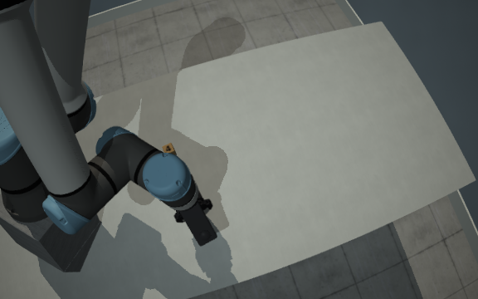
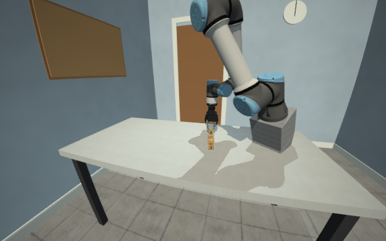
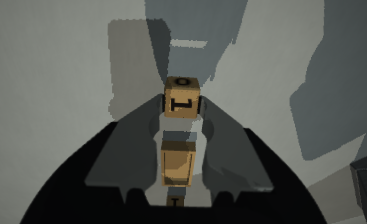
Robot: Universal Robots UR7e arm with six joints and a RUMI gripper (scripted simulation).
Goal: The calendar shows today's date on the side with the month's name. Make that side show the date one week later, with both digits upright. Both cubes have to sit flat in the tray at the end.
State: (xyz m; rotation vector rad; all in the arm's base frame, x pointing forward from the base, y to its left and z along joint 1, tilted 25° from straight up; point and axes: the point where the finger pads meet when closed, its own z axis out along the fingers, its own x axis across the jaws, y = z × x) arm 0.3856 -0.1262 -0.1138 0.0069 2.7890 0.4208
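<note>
Above the white table [image 2: 139, 150], near the edge where the arm's grey pedestal [image 2: 288, 134] stands, we see the gripper [image 3: 182, 116] pointing straight down, its fingers clamped on a wooden cube [image 3: 182, 97] that faces the wrist camera with a sideways "1". Below it the calendar tray [image 3: 178, 162] sits on the table, in the arm's shadow. A second cube [image 1: 168, 148], apparently marked "4", peeks past the wrist joint in the top view.
</note>
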